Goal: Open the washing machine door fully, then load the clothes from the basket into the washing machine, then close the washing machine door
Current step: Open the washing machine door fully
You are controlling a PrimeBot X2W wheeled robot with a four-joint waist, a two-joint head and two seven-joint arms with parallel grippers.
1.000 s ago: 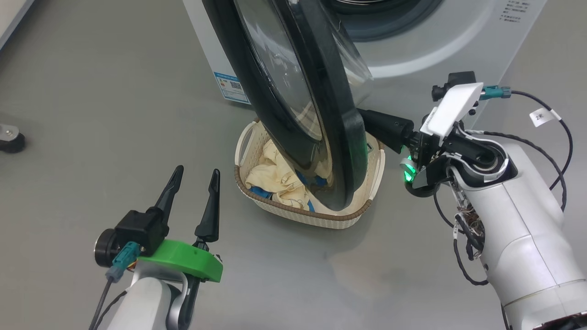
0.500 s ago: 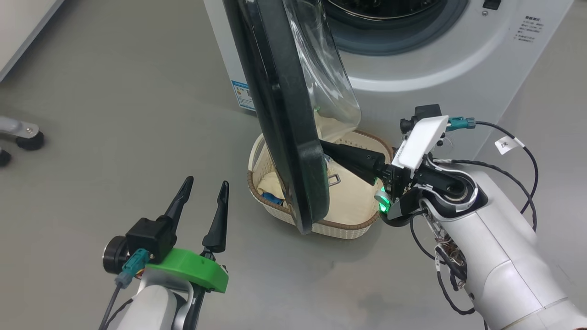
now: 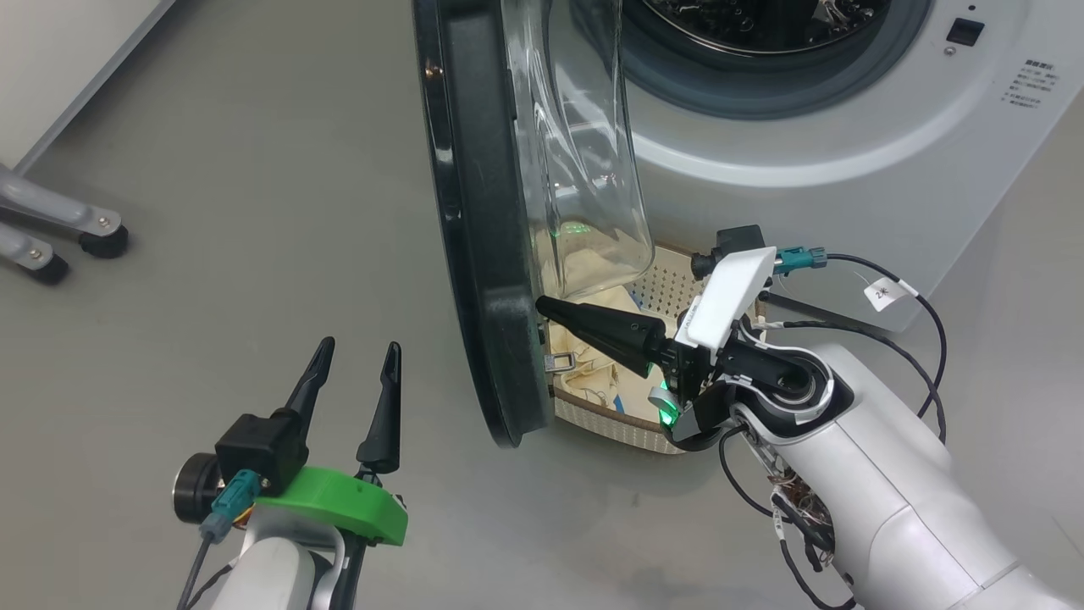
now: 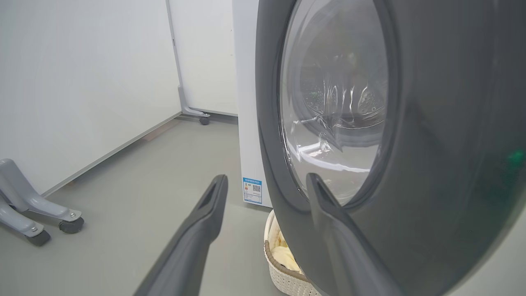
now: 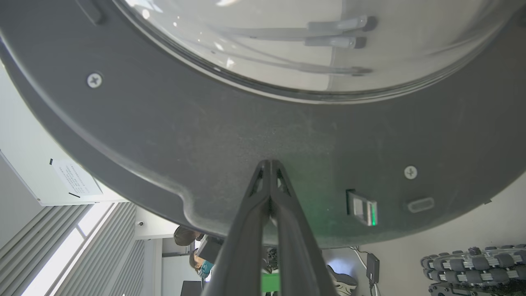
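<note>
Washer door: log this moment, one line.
door part open | right gripper shut against inner rim | left gripper open | clothes in basket

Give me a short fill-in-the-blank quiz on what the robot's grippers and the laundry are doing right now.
The right gripper is ____, its tips against the washing machine door's inner rim.
The left gripper is ____ and holds nothing.
The clothes lie in the ____.
Missing words: shut; open; basket.

Shows right gripper (image 5: 269, 163), 2 fingers pressed together, tips against dark inner rim of washing machine door (image 5: 164, 131), near latch (image 5: 361, 207).
</note>
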